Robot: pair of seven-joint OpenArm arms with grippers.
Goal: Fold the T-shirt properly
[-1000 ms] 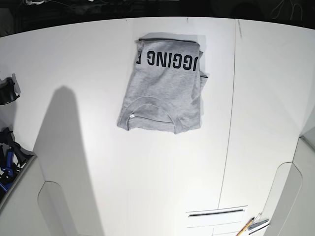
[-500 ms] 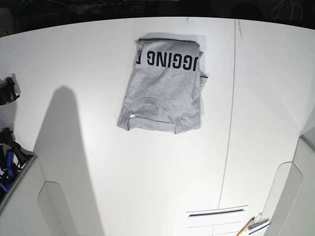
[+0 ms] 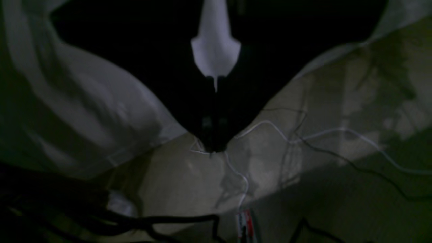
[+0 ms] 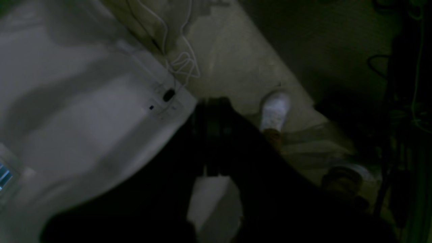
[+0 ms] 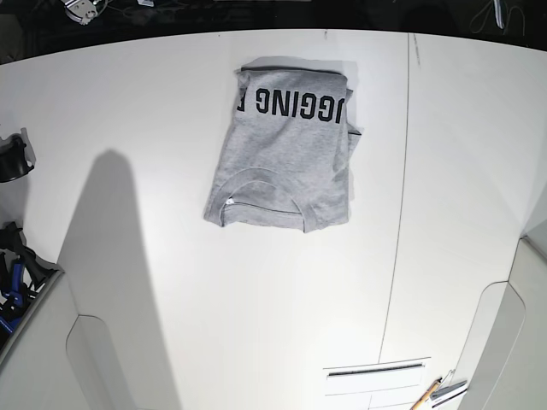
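The light grey T-shirt [image 5: 286, 149] lies folded into a compact rectangle at the far middle of the white table [image 5: 154, 111]. Its ribbed collar is at the near edge and black block lettering runs across the far end. No gripper shows in the base view. In the left wrist view my left gripper [image 3: 214, 148] is a dark shape with its jaws together, empty, over the floor beside the table. In the right wrist view my right gripper [image 4: 212, 101] is also dark, shut and empty, off the table's edge.
A thin seam [image 5: 400, 196] runs down the table right of the shirt. Dark arm parts [image 5: 12, 161] sit at the left edge. White panels [image 5: 376, 371] and a pencil-like tool [image 5: 427, 395] lie at the near right. Cables [image 3: 303, 135] and a white shoe [image 4: 275, 109] are on the floor.
The shirt has not moved. Only small pale items behind the table's far left edge have shifted.
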